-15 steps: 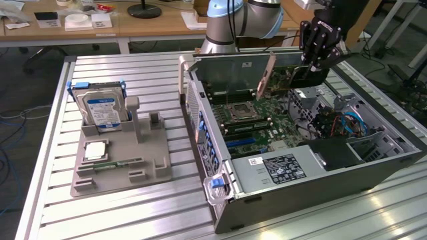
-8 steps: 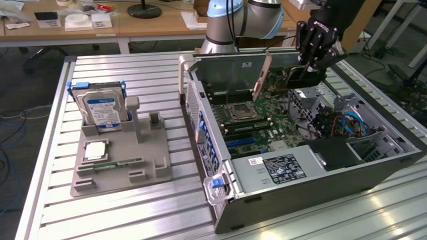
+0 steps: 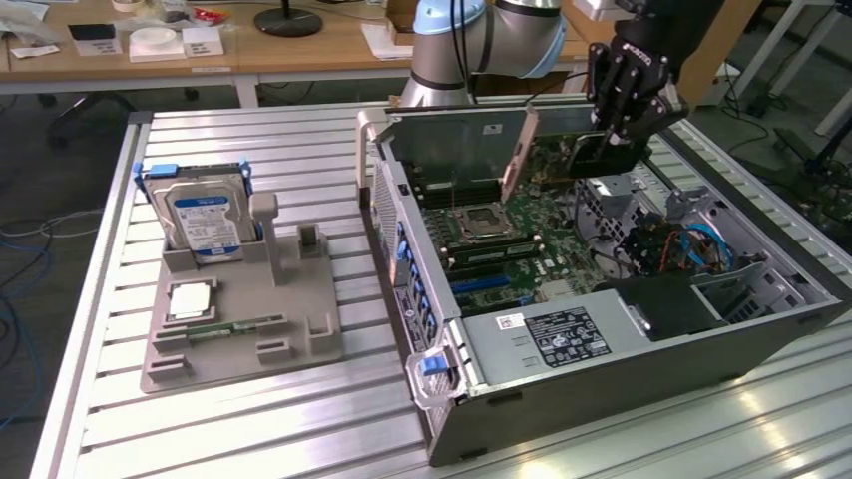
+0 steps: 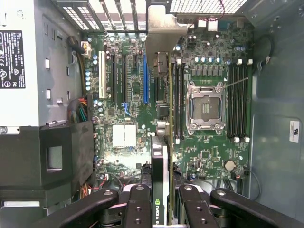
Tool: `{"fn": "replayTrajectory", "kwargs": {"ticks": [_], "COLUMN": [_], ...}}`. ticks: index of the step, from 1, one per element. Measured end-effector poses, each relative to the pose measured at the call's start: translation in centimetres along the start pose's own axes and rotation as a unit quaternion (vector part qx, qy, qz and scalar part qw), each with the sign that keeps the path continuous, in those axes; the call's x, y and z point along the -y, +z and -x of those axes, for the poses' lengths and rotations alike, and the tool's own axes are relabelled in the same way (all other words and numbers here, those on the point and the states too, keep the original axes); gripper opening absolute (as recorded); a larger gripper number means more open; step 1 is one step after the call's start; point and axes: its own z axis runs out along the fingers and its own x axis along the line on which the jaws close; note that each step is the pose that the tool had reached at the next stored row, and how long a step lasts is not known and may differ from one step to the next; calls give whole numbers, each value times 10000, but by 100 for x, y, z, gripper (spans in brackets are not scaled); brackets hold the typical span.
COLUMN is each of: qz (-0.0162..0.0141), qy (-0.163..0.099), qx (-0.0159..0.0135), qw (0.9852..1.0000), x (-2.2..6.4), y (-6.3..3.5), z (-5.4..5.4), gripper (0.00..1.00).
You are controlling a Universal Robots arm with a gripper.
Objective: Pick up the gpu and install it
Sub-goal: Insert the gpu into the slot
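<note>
Exterior view: one robot arm (image 3: 466, 40) reaching over one open computer case (image 3: 600, 384) on a slatted metal table (image 3: 266, 439). Pincer (image 3: 616, 135) closed on the gpu (image 3: 586, 160), gripping its upper edge. Card hanging upright above the motherboard (image 3: 526, 225), not yet seated.

Wrist view: gpu edge-on between the fingers, silver bracket (image 4: 161, 33) pointing toward the rear grille, card running parallel to the blue slot (image 4: 145, 80) and seemingly just beside it.

To do this step well, most likely:
- Hold the card vertical and square its lower edge over the slot.
- Line the bracket up with the rear opening.
- Lower straight, without twist.
- Stay apart from the empty processor socket (image 4: 205, 107) and the memory slots (image 4: 237, 102) flanking it.

Cannot tell whether the contacts sit exactly over the slot.

Counted:
- One gpu, one pincer, one arm, one case.
- One socket, one blue slot, one white slot (image 4: 101, 80).
- On the grey tray (image 3: 226, 371) at the exterior view's left: one hard drive (image 3: 207, 220) standing upright, one memory stick (image 3: 233, 327) lying flat, and one square processor chip (image 3: 191, 299).
</note>
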Motion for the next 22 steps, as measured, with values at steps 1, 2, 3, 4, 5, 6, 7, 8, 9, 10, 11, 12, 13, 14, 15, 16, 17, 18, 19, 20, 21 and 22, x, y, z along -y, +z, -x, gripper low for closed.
{"fn": "replayTrajectory", "kwargs": {"ticks": [1,2,3,4,5,6,7,8,9,10,11,12,13,14,15,16,17,18,19,20,21,22], "qz": [0,0,0,1,1,1,1,1,1,0,1,0,0,0,1,1,1,1,1,1,1,0], "qy": [-1,-3,-9,-17,-24,-28,-29,-29,-29,-30,-29,-29,-29,-30,-30,-30,-30,-30,-30,-30,-29,-29], "qx": [0,-1,0,0,0,0,0,0,0,0,0,2,2,0,0,0,0,0,0,1,0,0], "qw": [10000,10000,10000,10000,10000,10000,10000,10000,10000,10000,10000,10000,10000,10000,10000,10000,10000,10000,10000,10000,10000,10000], "x": [-1,-1,-1,-1,-1,-2,-1,-2,-2,-2,-2,-4,-6,-7,-7,-8,-8,-9,-9,-9,-11,-14], "y": [1,3,4,5,6,6,7,7,7,7,7,12,16,19,22,25,27,29,32,35,36,38], "z": [0,0,0,0,0,0,0,0,0,0,0,0,0,0,-1,-1,-1,-1,-1,-1,-1,-1], "gripper": [27,27,27,27,27,27,27,27,27,27,27,27,27,27,27,27,27,27,27,27,27,27]}}
